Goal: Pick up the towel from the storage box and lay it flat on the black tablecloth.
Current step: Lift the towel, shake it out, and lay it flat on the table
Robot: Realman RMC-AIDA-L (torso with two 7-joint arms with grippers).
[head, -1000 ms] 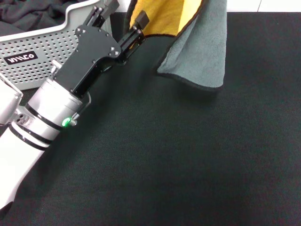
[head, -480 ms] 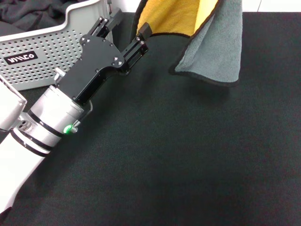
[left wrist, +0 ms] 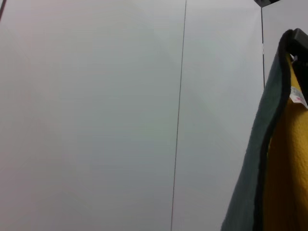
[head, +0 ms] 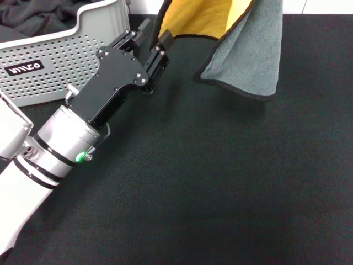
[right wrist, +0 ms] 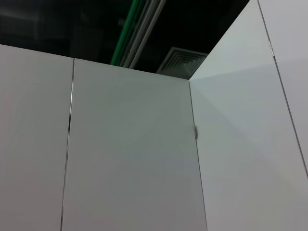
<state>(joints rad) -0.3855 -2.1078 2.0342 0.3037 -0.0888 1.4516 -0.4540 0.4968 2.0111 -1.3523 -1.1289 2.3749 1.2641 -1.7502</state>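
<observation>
Since a second ago the left gripper [head: 150, 37] has swung down and back toward the basket, and the hanging towel [head: 242, 49] has shifted right, its lower hem now sitting a bit lower than half a second ago. Head view: the left arm reaches in from the lower left, its gripper above the black tablecloth [head: 220, 182] just beside the basket [head: 60, 61] corner, fingers spread apart with the towel's black edge between them, one fingertip close to the towel's black-edged yellow flap, contact unclear. The towel hangs from above the frame's top edge, yellow face toward the arm, grey-green face toward the right, bottom hem near the cloth; whether it touches I cannot tell. What holds it up is out of frame. The basket sits at the far left with a dark cloth [head: 38, 16] inside and a black label [head: 23, 68] on its wall. Left wrist view: pale wall panels, the towel [left wrist: 279, 168] hanging at one side, yellow face, dark edging, small white tag [left wrist: 298, 98]. Right wrist view: only wall panels and a dark ceiling; the right gripper is not seen anywhere.
</observation>
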